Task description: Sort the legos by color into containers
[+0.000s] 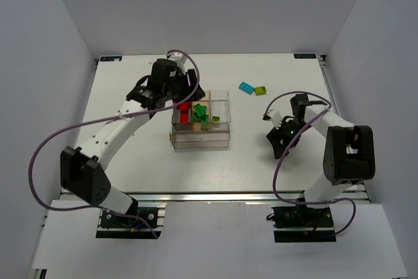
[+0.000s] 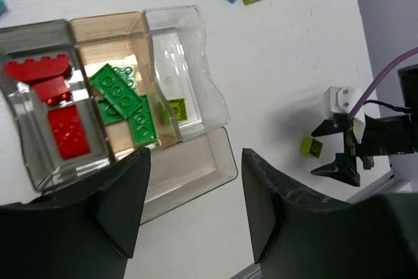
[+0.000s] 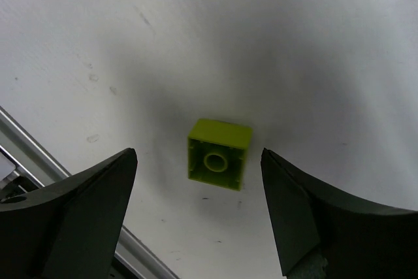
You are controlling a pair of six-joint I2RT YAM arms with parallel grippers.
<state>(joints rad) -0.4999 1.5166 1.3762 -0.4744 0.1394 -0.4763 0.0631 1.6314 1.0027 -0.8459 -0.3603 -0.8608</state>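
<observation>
A white table [image 1: 215, 168] fills the middle of the overhead view. Its top is matte and faintly scuffed (small marks show close up in the right wrist view). Three plain pale grey walls box it in: the left wall [image 1: 39, 63] at 9 o'clock, the back wall [image 1: 209, 4] at 12 and the right wall [image 1: 385, 63] at 3. An aluminium rail [image 1: 215, 198] runs along the table's near edge at 6 o'clock, with a white ledge [image 1: 215, 247] below it. A small blue-marked tag [image 1: 111, 58] sits at the far corner at 11 o'clock. The light is soft and even, and shadows on the tabletop have blurred edges.
</observation>
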